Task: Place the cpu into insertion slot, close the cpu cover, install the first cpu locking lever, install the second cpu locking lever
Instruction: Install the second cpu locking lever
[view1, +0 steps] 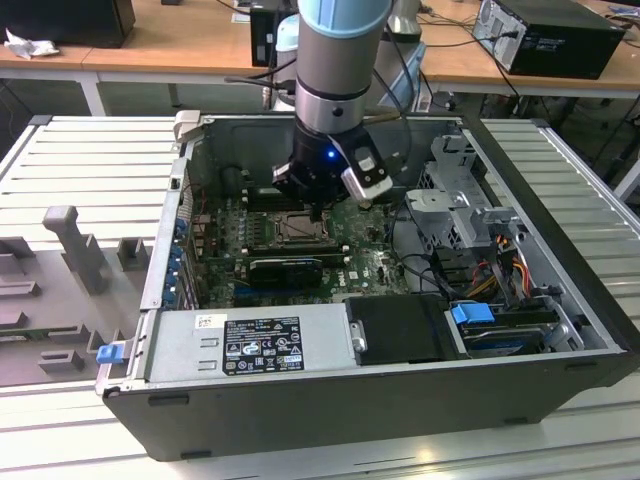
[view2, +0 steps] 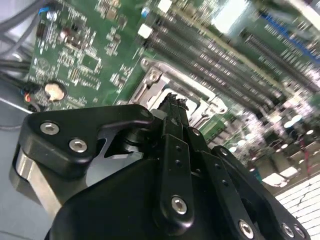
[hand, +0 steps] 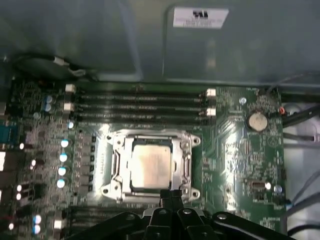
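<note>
Black gripper (hand: 171, 192) fingers fill the near foreground of both wrist views, and you can see them pressed together with nothing pinched between them. Your fingertips (view2: 176, 102) hang just over the near edge of the cpu cover (hand: 152, 167), the silver frame lying flat on the insertion slot (hand: 116, 165). Through its cut-out middle you see the cpu (hand: 151, 164), pale and square, seated in the socket just beyond the closed jaws. Whether the tips actually touch the frame, you cannot tell.

Past the socket, four long black memory slots (hand: 140, 106) run side by side across the green motherboard (hand: 235, 155), and a round coin battery (hand: 256, 120) sits off to one side of them.

From the exterior view, your arm (view1: 338, 60) reaches straight down into the open computer case (view1: 560, 200), with the gripper (view1: 318, 212) over the socket near the middle of the board. The case lies on a ribbed metal table (view1: 90, 160).
</note>
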